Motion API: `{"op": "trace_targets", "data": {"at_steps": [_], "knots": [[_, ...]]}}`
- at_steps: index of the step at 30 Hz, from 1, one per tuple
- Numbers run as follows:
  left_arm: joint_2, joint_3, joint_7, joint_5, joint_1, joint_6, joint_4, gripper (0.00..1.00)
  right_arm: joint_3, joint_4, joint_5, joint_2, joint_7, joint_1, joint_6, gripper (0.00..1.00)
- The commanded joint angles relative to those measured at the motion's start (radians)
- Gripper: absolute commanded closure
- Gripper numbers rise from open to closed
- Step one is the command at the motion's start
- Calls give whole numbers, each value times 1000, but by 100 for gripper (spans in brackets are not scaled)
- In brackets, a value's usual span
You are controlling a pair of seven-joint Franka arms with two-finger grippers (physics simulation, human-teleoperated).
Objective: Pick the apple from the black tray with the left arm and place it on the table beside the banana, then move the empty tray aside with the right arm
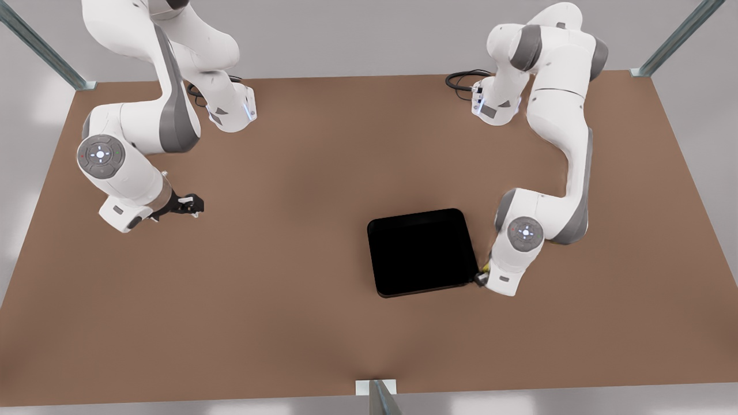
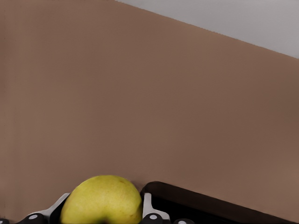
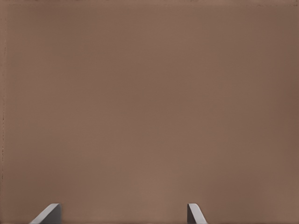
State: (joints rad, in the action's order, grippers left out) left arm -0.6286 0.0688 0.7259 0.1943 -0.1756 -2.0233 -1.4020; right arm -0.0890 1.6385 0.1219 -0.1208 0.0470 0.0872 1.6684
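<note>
Left jaws [image 2: 100, 219] clamp apple [image 2: 101, 200], right jaws [image 3: 124, 215] apart

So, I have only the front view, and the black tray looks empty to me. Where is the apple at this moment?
Observer: The left wrist view shows the left gripper shut on the apple, just beside the rim of the black tray.
Operator: And the right gripper, does it carry something?
Observer: No. In the right wrist view it is open over the bare table, with nothing in it.
</note>
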Motion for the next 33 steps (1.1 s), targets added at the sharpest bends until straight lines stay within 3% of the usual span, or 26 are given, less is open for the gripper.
{"op": "trace_targets", "data": {"at_steps": [1,5,6,8,11,12,13,14,15,16,21,27,33], "knots": [[-8,-1,-611,-36,76,103,-8,28,-2,-31,-4,-16,134,95,-1,0],[-63,-1,-694,-35,177,-101,-167,27,-5,-158,-67,-155,226,212,8,0],[-57,-1,-698,-35,200,-176,-235,22,-2,-174,-93,-177,264,224,17,0],[-30,-1,-701,-32,215,-207,-273,0,-9,-293,-120,-284,402,256,27,0],[61,-3,-694,-35,217,-120,-247,0,-17,-388,-125,-387,641,325,140,0],[112,2,-700,-39,217,33,-149,0,-23,-388,-125,-411,724,361,204,0],[109,17,-749,-68,211,378,91,0,-25,-388,-131,-427,769,379,244,0],[125,31,-804,-72,209,512,169,0,-25,-388,-131,-447,798,387,246,0],[220,31,-810,-114,215,502,117,0,-26,-390,-131,-465,804,393,249,0],[365,23,-801,-150,217,338,-86,0,-26,-388,-131,-490,829,401,289,0],[325,25,-800,-138,237,330,-3,0,-26,-391,-130,-562,933,422,496,0],[329,19,-800,-147,238,337,0,0,-54,-477,-131,-669,1048,474,567,0],[346,25,-800,-216,284,340,11,0,21,-513,-131,-735,1061,546,565,0]]}}
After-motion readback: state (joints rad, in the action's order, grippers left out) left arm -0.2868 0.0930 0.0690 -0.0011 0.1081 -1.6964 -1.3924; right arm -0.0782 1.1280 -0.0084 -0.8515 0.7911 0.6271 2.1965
